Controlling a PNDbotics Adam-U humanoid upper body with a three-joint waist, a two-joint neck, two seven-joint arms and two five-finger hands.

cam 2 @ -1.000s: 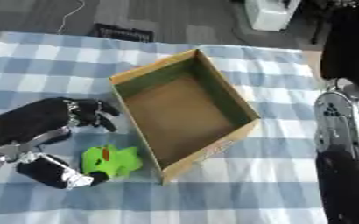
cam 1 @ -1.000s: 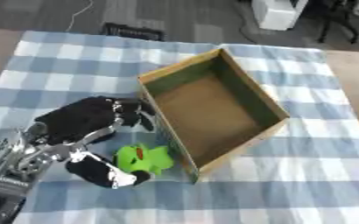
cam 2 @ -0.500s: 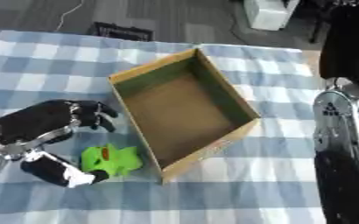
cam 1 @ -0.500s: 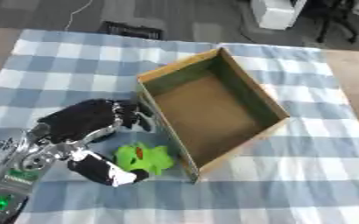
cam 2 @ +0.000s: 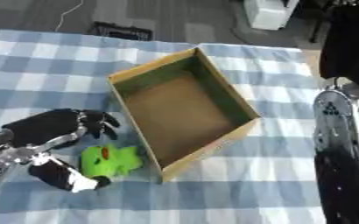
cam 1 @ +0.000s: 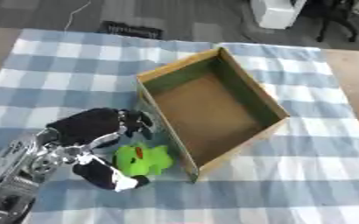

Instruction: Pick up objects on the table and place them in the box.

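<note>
I see my left hand [cam 1: 90,131] low on the left side of the surface [cam 1: 68,74], which is covered with a blue and white checked cloth. The hand lies over the cloth turned on its side. Its fingers [cam 1: 136,122] are bent loosely and reach toward the near left wall of the box; the thumb [cam 1: 110,175], with a white tip, stretches below. Between the fingers and the thumb lies the green toy [cam 1: 142,158]. It is bright green with a small orange mark on top, and it rests on the cloth. The fingers are above it and the thumb is just beside it on its near side, but I cannot see them closed on it, so I would call the hand released, around the toy and not grasping it.

The toy is just beside the near left corner of the box [cam 1: 248,94], outside it, close to the wall or maybe touching; I cannot tell which. The box is open cardboard, with green inner walls and a brown floor, and it stands askew in the middle of the surface. I see nothing inside it.

My right arm [cam 2: 339,144] shows at the right edge of the right eye view, black and silver, hanging beside the surface. The right hand itself I see near the top right corner of that view.
</note>
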